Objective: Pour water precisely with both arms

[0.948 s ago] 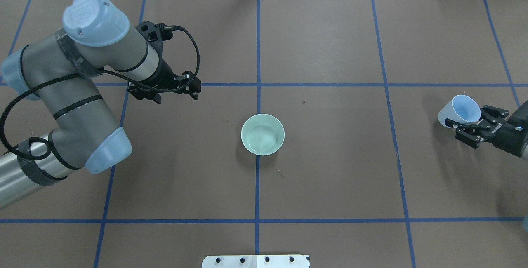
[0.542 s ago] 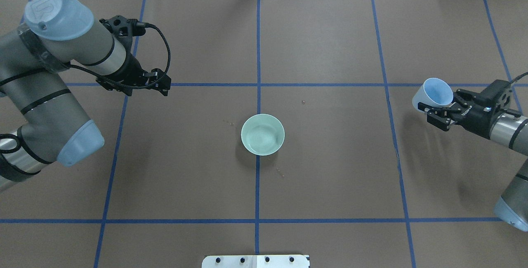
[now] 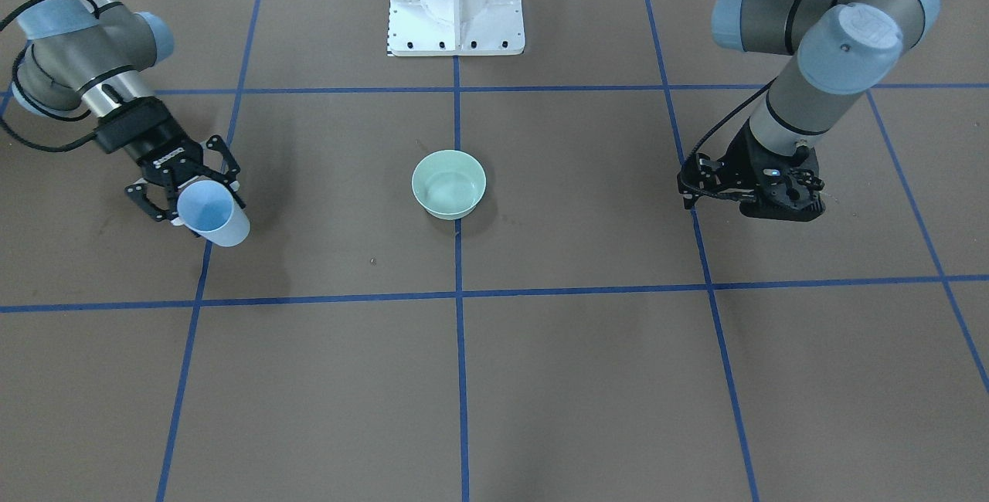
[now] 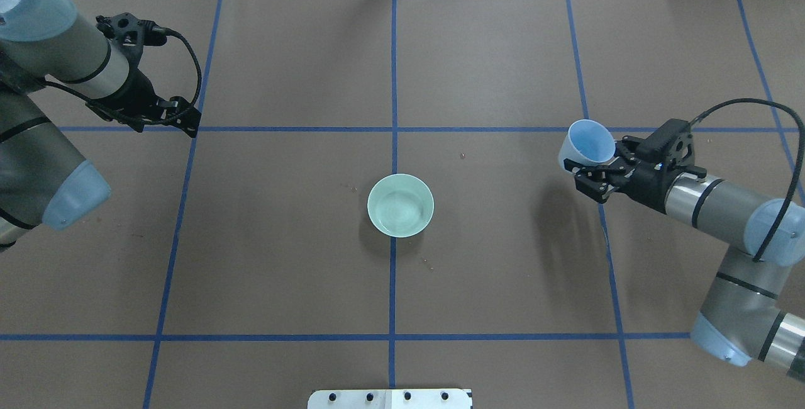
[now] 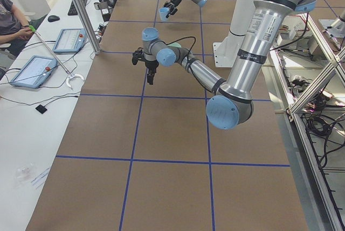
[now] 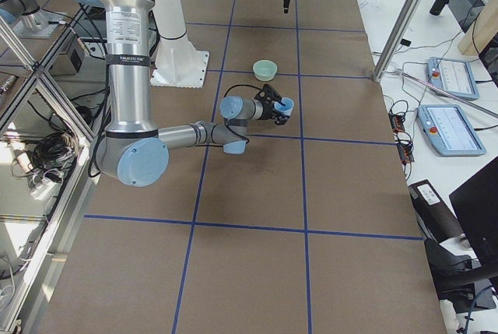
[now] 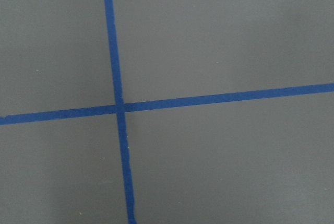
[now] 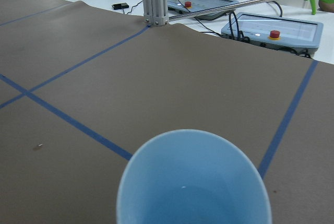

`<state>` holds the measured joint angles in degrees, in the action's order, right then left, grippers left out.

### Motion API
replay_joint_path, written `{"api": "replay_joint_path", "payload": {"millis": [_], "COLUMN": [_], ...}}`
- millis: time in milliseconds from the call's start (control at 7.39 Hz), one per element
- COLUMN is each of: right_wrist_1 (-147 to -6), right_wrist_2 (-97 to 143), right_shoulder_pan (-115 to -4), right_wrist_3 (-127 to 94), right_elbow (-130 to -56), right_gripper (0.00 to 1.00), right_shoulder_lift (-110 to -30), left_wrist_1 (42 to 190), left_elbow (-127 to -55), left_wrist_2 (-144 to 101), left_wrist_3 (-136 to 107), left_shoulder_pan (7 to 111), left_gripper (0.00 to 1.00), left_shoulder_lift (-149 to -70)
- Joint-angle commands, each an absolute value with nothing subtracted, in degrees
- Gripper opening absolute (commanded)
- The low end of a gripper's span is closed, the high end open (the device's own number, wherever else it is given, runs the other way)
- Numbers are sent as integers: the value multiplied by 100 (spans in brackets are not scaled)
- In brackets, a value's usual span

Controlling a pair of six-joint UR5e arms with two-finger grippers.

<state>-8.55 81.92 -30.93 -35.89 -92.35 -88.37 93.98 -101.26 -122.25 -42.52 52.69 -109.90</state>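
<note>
The right claw (image 4: 600, 158) is closed around a light blue cup (image 4: 588, 143), with a finger on each side of its wall. It holds the cup tilted in the air above the surface (image 4: 503, 50), and the cup's shadow falls on the brown cover below. The wrist view looks into the cup's mouth, where a small white glint shows low inside; whether that is liquid cannot be told. Behind the claw, the right arm (image 4: 723, 204) reaches in from the surface's right edge.

The left claw (image 4: 185, 123) holds nothing, and how far its jaws are parted cannot be told. It hangs toward the left edge, over a crossing of blue tape lines (image 7: 120, 108), with the left arm (image 4: 63, 63) folded behind it.

Well apart from both claws, a pale green bowl (image 4: 371, 207) stands upright in the middle of the surface, on the tape line that runs from the near edge to the far edge. No water can be seen in it. A few small specks (image 4: 429, 264) dot the cover just beside the bowl. Past the far edge, two flat control boxes (image 8: 270, 28) with red buttons lie on a white desk.
</note>
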Motion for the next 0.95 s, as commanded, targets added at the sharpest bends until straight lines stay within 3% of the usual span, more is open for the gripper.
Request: {"api": "replay_joint_path", "payload": {"millis": [0, 542, 812], "right_wrist_1": [-2066, -3646, -4950], "right_wrist_2": [7369, 6820, 7047], "right_shoulder_pan": [-2069, -1354, -1353], "right_wrist_3": [-3568, -3367, -3139], "right_elbow": [-10033, -10309, -10790], "right_gripper": [10, 10, 10], "right_shoulder_lift": [-8440, -7717, -7463], "left_wrist_1": [9439, 9448, 9457], "left_elbow": [-9749, -9413, -9369], "left_wrist_2": [-12488, -12559, -12560], "left_wrist_3": [-3868, -3674, -3674], "left_shoulder_pan": [5554, 5713, 5713], "left_gripper": [99, 99, 99], "left_shoulder_lift": [-10969, -11021, -11039]}}
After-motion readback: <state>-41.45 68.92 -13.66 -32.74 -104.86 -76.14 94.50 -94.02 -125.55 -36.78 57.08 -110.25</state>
